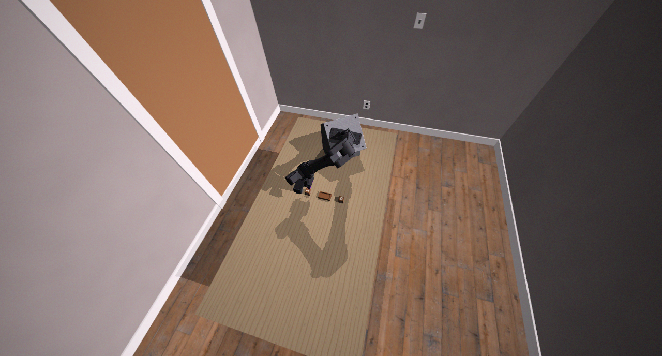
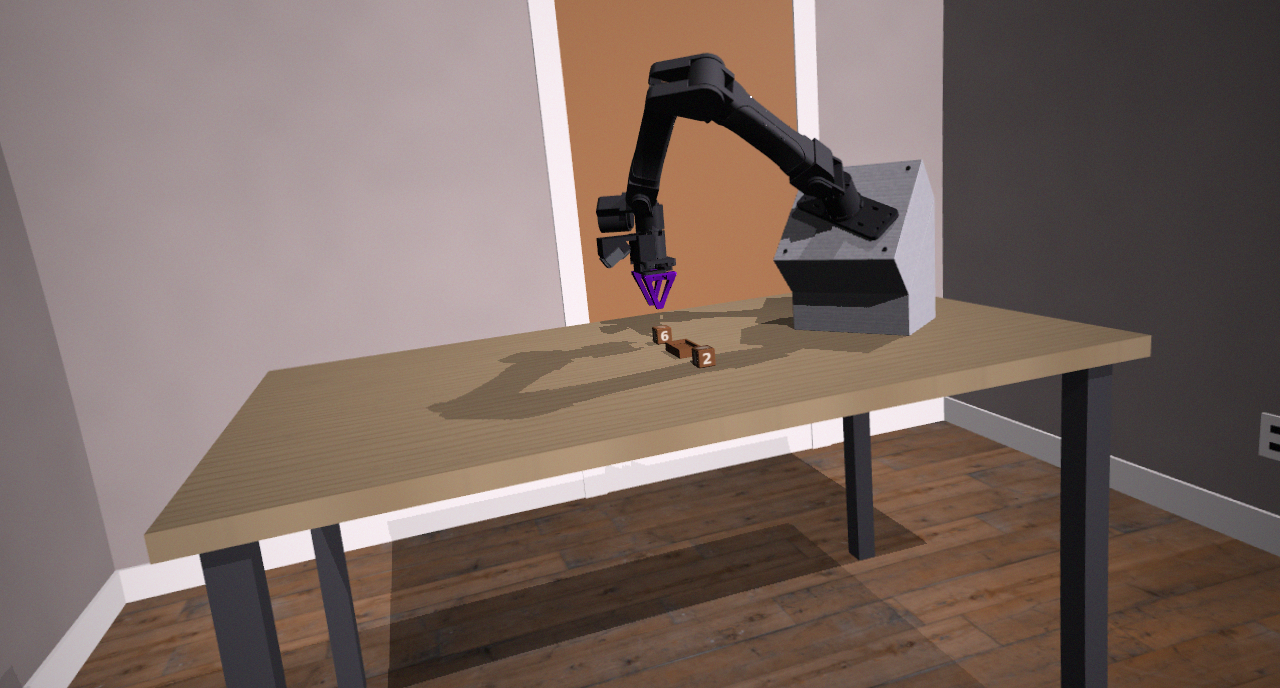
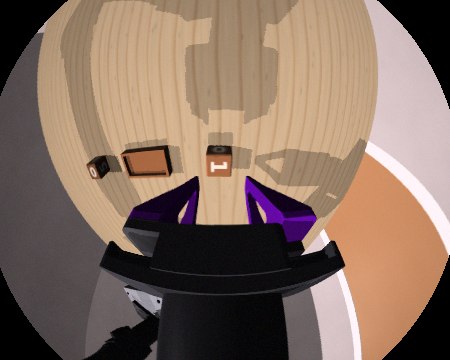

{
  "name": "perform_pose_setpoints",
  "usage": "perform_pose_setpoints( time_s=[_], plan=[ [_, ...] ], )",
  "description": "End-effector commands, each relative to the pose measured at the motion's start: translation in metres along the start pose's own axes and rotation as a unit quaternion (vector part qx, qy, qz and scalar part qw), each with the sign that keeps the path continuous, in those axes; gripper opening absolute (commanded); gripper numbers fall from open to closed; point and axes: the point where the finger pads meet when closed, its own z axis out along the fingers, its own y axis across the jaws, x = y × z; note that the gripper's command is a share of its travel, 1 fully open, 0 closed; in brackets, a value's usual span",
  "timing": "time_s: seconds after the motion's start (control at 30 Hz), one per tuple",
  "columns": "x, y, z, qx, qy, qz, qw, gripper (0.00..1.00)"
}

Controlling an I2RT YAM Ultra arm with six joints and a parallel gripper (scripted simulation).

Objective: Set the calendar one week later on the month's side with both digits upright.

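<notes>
Top: a small brown tray (image 1: 324,196) (image 2: 681,349) (image 3: 147,164) sits between two cubes on the table.
Exterior: the black gripper with purple fingers (image 2: 659,306) hovers above the brown cube showing 6 (image 2: 662,335) (image 3: 219,166); the brown cube showing 2 (image 2: 704,357) (image 3: 97,169) stands beside the tray.
Wrist: the fingers are parted, holding nothing.

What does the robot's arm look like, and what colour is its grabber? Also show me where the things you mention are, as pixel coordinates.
The arm (image 1: 319,163) (image 2: 769,133) is black, with chunky rounded joints and smooth, long parts between them. Its pincer (image 2: 660,306) (image 3: 222,181) has two bright purple fingers, each a pointy triangle with a hole through it. The part that carries the fingers is black too. I can't see any stickers or loose cables on it.
</notes>
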Motion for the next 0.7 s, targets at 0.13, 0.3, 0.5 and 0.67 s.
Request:
perform_pose_setpoints(
  time_s=[0.13,0.3,0.5,0.67],
  plan=[
    [0.002,0.001,-0.025,-0.004,0.001,0.000,1.000,0.47],
    [0.002,0.000,-0.030,-0.004,0.001,0.000,1.000,0.47],
    [0.002,0.000,-0.030,-0.004,0.001,0.000,1.000,1.00],
    [0.002,0.000,-0.030,-0.004,0.001,0.000,1.000,1.00]
  ],
)
